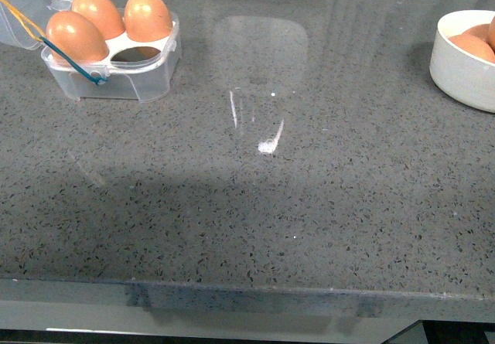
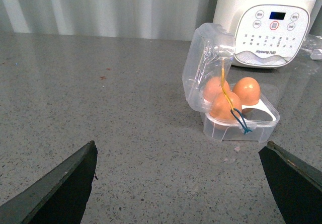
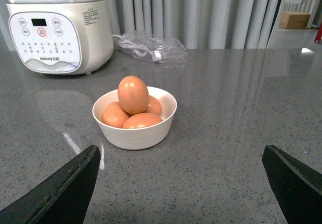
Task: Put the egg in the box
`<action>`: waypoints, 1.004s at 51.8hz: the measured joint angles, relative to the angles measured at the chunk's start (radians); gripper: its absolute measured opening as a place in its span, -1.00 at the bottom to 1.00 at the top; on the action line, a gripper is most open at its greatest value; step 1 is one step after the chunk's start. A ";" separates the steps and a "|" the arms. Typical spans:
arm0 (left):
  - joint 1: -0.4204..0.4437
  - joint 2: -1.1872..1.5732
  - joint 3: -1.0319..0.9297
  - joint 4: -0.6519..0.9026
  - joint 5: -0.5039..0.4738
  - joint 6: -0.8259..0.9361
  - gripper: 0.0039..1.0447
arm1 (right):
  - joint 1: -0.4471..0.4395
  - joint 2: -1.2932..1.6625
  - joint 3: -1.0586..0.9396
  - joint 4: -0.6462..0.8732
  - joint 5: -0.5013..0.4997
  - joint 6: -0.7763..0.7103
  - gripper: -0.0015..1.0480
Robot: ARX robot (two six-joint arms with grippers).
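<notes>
Though open-lidded, the box [image 2: 224, 132] near a white "Joyoung" appliance [image 2: 266, 32]

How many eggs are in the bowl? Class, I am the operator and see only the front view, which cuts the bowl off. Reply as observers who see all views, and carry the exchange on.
Observer: Four eggs show in the bowl, one perched on top of the others.
Operator: Is either tool holding anything?
Observer: No. The left tool and the right tool are both open and empty.
Operator: Is the lid out of the way?
Observer: Yes. On the box, the lid stands open, about upright.
</notes>
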 joint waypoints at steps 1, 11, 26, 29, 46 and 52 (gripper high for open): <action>0.000 0.000 0.000 0.000 0.000 0.000 0.88 | 0.000 0.000 0.000 0.000 0.000 0.000 0.87; 0.000 0.000 0.000 0.000 0.000 0.000 0.88 | 0.000 0.000 0.000 0.000 0.000 0.000 0.87; 0.000 0.000 0.000 0.000 0.000 0.000 0.88 | 0.000 0.000 0.000 0.000 0.000 0.000 0.87; 0.000 0.000 0.000 0.000 0.000 0.000 0.88 | 0.000 0.000 0.000 0.000 0.000 0.000 0.87; 0.000 0.000 0.000 0.000 0.000 0.000 0.88 | 0.000 0.000 0.000 0.000 0.000 0.000 0.87; 0.000 0.000 0.000 0.000 0.000 0.000 0.88 | 0.000 0.000 0.000 0.000 0.000 0.000 0.87</action>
